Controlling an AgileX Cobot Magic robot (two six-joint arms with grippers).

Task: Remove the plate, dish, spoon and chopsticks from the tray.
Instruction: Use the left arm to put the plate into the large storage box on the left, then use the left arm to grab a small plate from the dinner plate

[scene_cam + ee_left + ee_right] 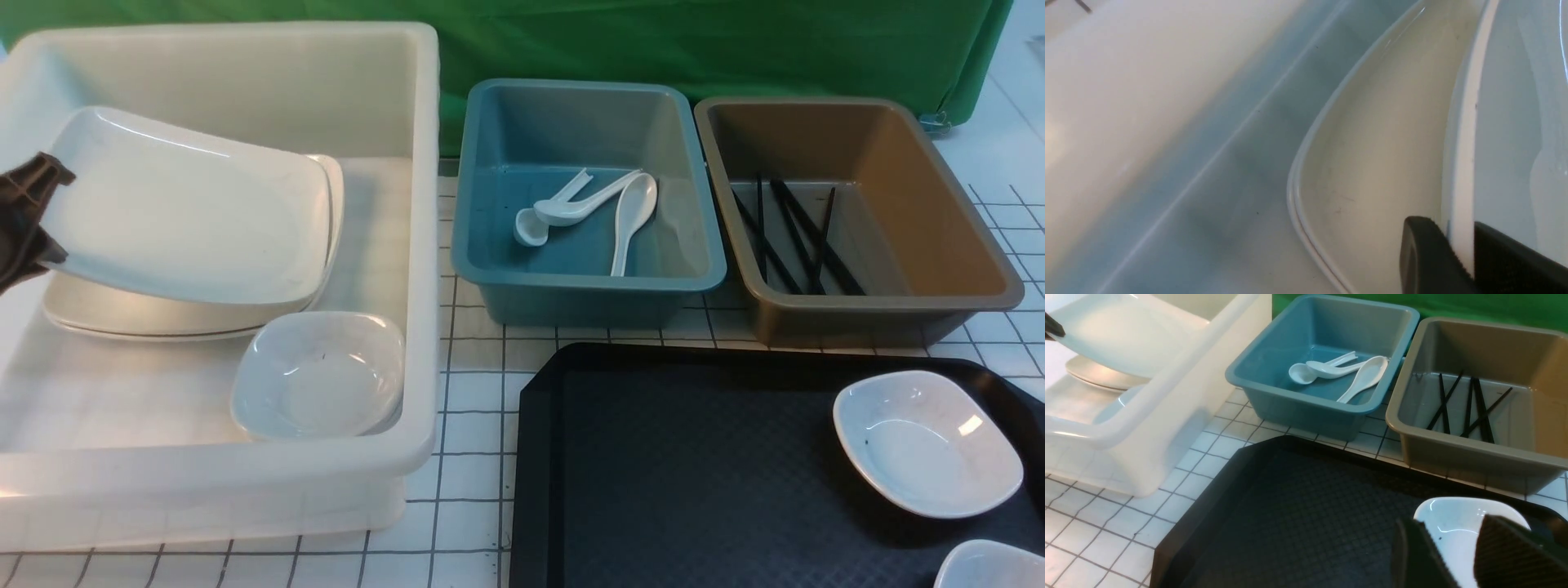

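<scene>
From the tray (669, 465) (a dish (927, 445) on it at 3 o'clock), the chopstick bin (939, 188) lies at 1 o'clock, the spoon bin (571, 122) at 11, the plate bin (245, 82) at 10

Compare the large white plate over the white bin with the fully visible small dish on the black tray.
The large glossy white plate is wide and shallow; the small white dish is narrower and deeper. The plate hangs tilted, its rim in the left end effector, above stacked plates in the white plastic bin; the dish sits level on the black textured tray. Both are glossy white with rounded corners.
</scene>
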